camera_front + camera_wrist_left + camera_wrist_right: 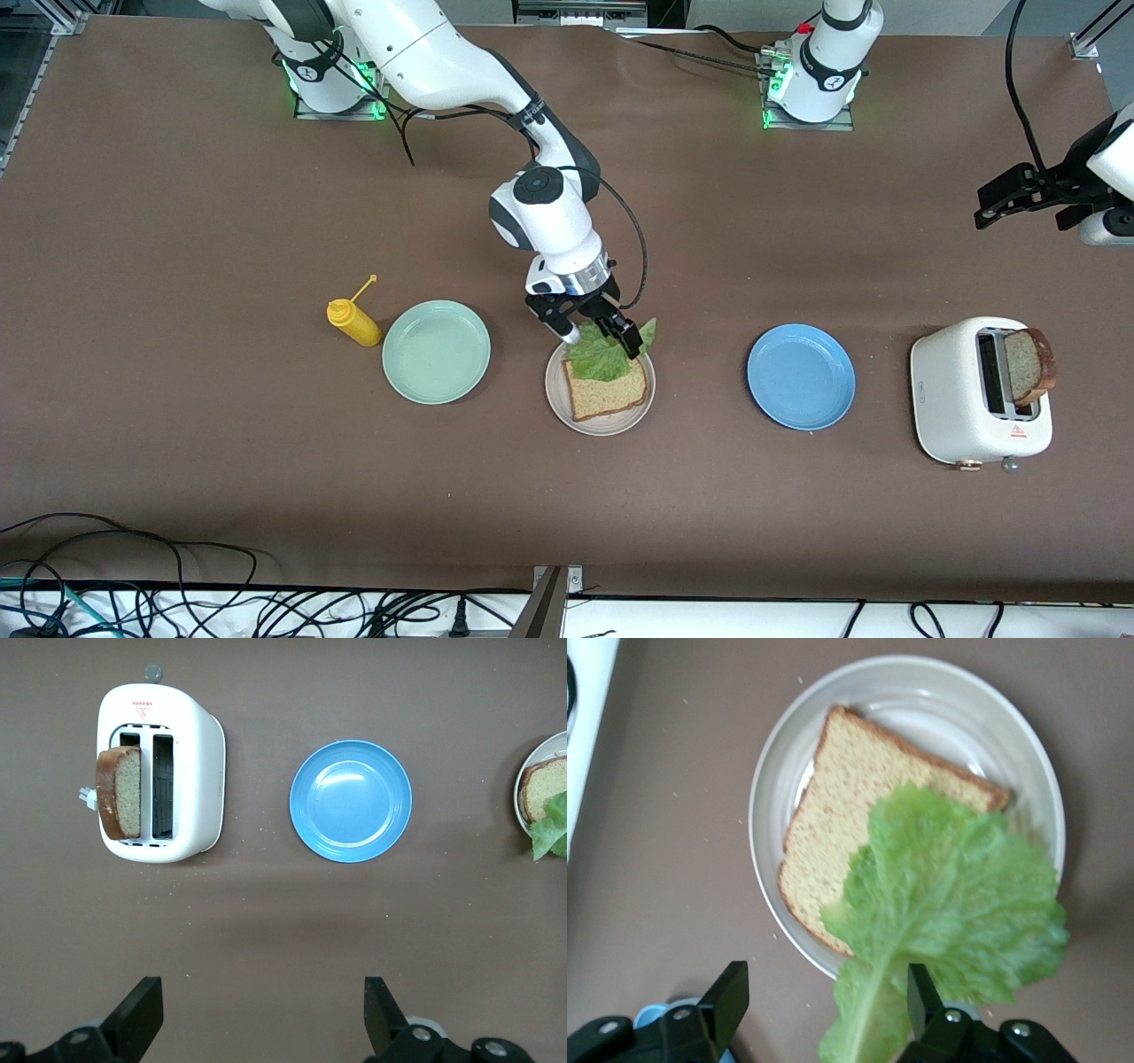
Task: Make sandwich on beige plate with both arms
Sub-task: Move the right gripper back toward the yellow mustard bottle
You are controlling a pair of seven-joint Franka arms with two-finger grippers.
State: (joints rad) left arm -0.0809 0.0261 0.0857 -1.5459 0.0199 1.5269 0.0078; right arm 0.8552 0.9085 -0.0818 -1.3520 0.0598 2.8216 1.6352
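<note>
Your right gripper (599, 332) stood spread over the lettuce leaf (607, 352) on the bread slice (608, 390) at frame centre, beige plate (600, 423) beneath — mint-green plate (436, 352) and blue plate (801, 377) flanked it; left gripper (990, 209) waited spread, upper right.

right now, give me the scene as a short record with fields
beige plate: holds one bread slice
lettuce: lying on that slice, overhanging the rim
second slice: standing in the toaster
right end effector: open, over the lettuce
left end effector: open, waiting above the table
blue plate: bare
green plate: bare, beside the mustard bottle
</note>
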